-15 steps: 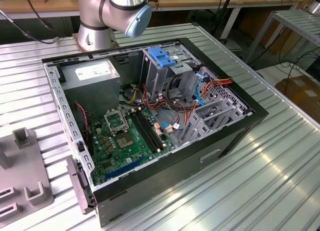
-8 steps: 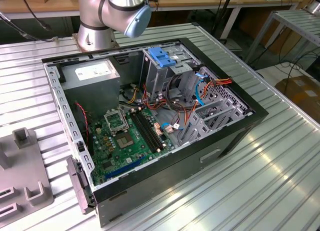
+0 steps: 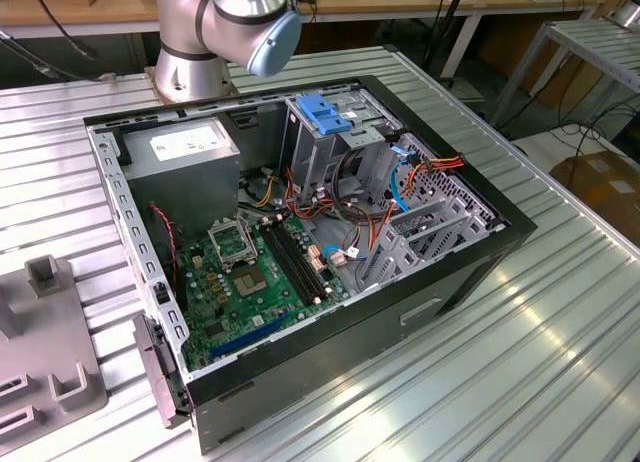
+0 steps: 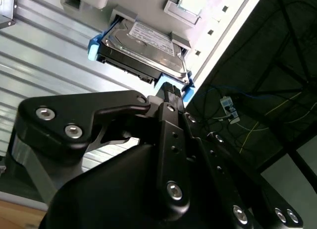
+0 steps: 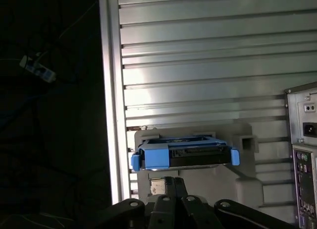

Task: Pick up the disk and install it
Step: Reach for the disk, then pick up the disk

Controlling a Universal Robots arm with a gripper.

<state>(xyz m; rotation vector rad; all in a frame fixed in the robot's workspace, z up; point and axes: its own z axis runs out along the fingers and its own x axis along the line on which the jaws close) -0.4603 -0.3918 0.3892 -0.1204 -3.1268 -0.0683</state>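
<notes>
The disk [image 5: 185, 157] sits in a holder [image 5: 243, 140] on the table [image 5: 198, 55], gripper [image 5: 173, 183] near it.

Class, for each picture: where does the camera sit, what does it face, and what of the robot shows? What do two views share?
Exterior view: off the arm, raised, looking down on the open computer case on the slatted table; the arm shows.
Second wrist view: on the arm, looking past the gripper at the disk in its grey holder.
First wrist view: on the arm, facing the disk's blue-bracketed end; gripper in the foreground.
Shared: both wrist views show disk, holder and gripper.
</notes>
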